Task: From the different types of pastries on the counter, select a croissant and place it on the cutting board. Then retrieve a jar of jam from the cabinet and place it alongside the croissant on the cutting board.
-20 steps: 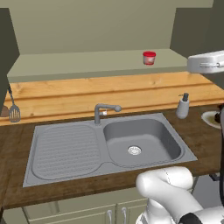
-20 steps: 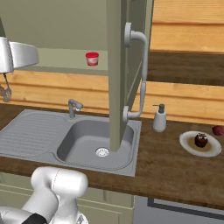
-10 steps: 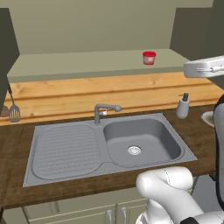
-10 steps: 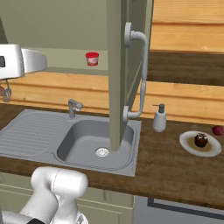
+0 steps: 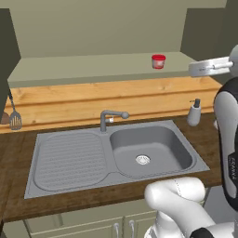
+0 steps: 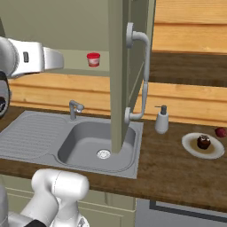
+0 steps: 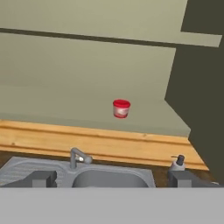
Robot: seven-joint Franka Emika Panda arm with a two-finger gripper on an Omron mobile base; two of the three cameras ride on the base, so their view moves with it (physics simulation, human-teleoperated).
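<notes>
A small jam jar (image 5: 158,61) with a red lid stands alone on the shelf of the open cabinet (image 5: 102,69) above the sink; it is also seen as the jar (image 6: 93,59) and the jar (image 7: 121,108). In the hand view my gripper (image 7: 113,179) is open, its fingertips (image 7: 43,178) wide apart, and the jar lies straight ahead, well beyond them. My hand (image 5: 209,68) hangs at shelf height, to the right of the jar and out in front of the cabinet.
The cabinet door (image 6: 124,75) stands open, edge-on, with a curved handle. Below are the grey sink (image 5: 148,153), a faucet (image 5: 111,118), a soap dispenser (image 5: 194,113) and a hanging spatula (image 5: 15,120). A plate (image 6: 195,148) with a dark pastry (image 6: 203,142) sits at the right.
My hand has moved at shelf height toward the cabinet and the jar. The jar, the door and the base views have stayed the same.
</notes>
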